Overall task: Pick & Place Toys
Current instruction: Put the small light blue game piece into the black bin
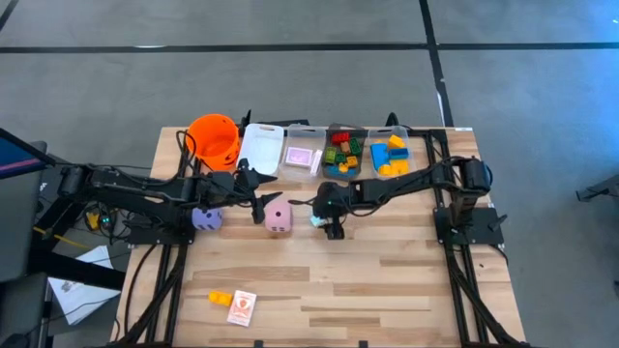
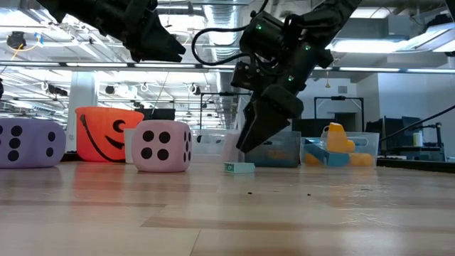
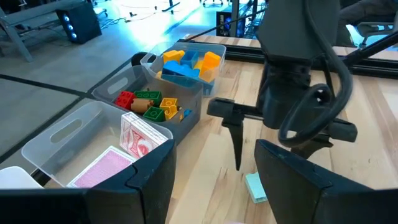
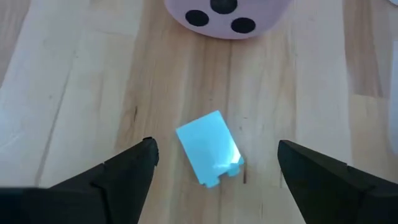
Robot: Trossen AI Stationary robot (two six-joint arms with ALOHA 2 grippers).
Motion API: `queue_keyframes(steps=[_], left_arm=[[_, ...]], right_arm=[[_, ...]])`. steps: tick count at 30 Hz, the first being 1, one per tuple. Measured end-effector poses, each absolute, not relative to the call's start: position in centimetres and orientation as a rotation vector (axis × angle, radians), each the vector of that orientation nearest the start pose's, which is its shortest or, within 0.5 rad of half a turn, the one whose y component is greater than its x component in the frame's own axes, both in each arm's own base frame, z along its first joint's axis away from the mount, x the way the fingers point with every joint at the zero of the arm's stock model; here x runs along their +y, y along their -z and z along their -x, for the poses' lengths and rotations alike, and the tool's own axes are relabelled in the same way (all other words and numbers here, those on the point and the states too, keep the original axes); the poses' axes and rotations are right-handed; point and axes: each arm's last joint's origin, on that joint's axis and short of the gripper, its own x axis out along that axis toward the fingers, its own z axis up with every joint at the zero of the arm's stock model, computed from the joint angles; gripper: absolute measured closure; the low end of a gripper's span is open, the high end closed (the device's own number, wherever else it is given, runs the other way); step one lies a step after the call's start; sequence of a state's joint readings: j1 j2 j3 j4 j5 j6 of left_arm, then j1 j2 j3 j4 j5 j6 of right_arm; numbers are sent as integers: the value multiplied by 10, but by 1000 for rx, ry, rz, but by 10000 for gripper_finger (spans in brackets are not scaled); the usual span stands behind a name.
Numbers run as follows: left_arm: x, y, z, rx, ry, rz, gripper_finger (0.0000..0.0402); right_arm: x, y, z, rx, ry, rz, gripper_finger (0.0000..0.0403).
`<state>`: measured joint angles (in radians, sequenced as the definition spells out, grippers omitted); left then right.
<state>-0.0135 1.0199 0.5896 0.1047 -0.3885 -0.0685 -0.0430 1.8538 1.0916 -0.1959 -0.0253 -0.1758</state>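
Observation:
A light blue brick (image 4: 209, 155) lies flat on the wooden table, to the right of the pink dotted die (image 1: 278, 217). It also shows in the low view (image 2: 239, 168). My right gripper (image 4: 216, 148) is open and hangs just above the brick with a finger on either side, touching nothing. It also shows in the high view (image 1: 332, 224). The purple die (image 1: 205, 218) stands farther left. My left gripper (image 3: 211, 180) is open and empty, raised above the table between the dice and the bins (image 1: 256, 188).
Along the far edge stand an orange bucket (image 1: 215, 138), a white bin (image 1: 261, 147), a clear bin with pink cards (image 1: 302, 155) and two clear bins with bricks (image 1: 343, 155) (image 1: 390, 155). An orange brick (image 1: 221, 299) and a card (image 1: 242, 306) lie near the near edge.

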Motion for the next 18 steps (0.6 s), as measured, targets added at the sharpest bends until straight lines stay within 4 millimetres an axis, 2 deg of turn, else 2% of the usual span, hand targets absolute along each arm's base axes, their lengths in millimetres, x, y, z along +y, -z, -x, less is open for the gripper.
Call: queue_keyframes(steps=[5,11,18], left_arm=[[8,-251,-219,308,-382,2,192],[8,-249,-219,320,-383,-1,192],[8,-249,-219,325,-383,-2,192]], right_arm=[[-17,-151,-369,947,-77,146,74],[-15,-142,-377,805,-149,131,74],[-15,-133,-372,760,-170,79,74]])
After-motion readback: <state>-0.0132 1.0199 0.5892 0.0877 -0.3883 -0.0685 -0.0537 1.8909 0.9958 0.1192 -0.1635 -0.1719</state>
